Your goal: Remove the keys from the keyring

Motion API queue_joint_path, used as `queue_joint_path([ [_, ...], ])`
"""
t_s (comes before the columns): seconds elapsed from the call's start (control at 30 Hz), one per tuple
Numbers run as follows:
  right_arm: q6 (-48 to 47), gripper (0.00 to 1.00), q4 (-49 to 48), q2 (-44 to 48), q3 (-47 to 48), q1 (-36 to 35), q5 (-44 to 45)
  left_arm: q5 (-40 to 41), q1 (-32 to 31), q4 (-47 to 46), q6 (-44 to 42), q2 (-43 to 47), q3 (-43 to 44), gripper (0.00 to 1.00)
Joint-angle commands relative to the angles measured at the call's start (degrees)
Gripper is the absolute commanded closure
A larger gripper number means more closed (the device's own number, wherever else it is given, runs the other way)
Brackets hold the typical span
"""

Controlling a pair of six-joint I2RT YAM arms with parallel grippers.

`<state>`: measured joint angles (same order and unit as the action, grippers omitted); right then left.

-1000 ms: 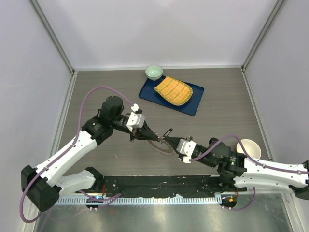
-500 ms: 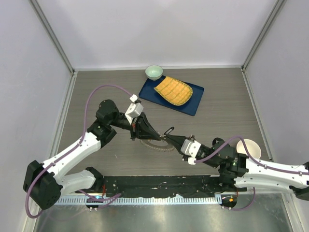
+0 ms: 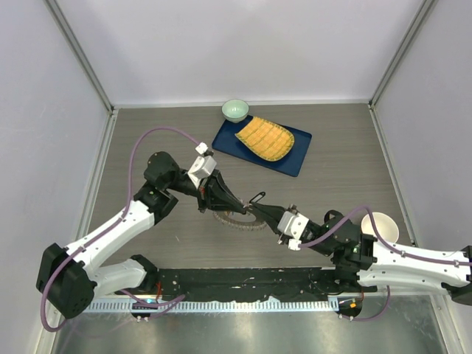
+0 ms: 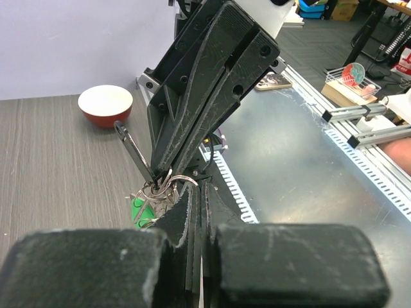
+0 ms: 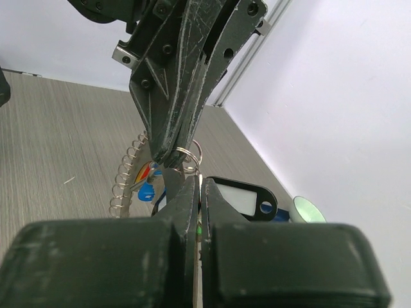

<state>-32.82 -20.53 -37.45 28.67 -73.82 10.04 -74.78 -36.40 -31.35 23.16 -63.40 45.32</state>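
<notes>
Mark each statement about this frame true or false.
1. The left end effector and right end effector meet tip to tip at the keyring. True.
2. The left end effector stands wide open. False: it is shut.
3. A green bowl sits beside the blue tray. True.
4. The keyring lies inside the white bowl. False: it is between the two arms, apart from that bowl.

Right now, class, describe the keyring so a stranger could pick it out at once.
Above the grey table, look in front of the blue tray, where the left pincer and right pincer meet. The keyring sits there: thin metal rings with keys and a coiled loop, spiky unlike the smooth cream bowl.
</notes>
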Motion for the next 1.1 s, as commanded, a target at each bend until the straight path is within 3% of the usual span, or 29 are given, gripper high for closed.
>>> queue_joint_path([
  [0.0, -1.8, 0.99, -2.32, -2.27, 0.51, 1.05, 8.14, -4.06, -1.04, -4.42, 0.49, 0.73, 4.07, 1.0],
  [0.2, -6.29, 0.99, -5.74, -4.47, 0.86, 1.05, 12.37, 1.48, -1.04, 0.06, -0.57, 0.29, 4.25, 1.0],
  [0.4, -8.23, 0.99, -7.06, -5.08, 0.95, 1.05, 13.69, 0.6, -0.69, -3.98, -0.83, 4.15, 0.82, 1.0],
  [0.8, -4.1, 0.99, -4.95, -7.72, 1.13, 1.14, 12.46, 1.66, 0.19, -6.61, 0.57, 6.0, 1.44, 1.0],
  [1.07, -0.93, 0.99, -2.49, -5.1, 1.13, 1.75, 7.02, -0.19, 3.17, -6.53, 2.41, 3.99, 2.31, 1.0],
])
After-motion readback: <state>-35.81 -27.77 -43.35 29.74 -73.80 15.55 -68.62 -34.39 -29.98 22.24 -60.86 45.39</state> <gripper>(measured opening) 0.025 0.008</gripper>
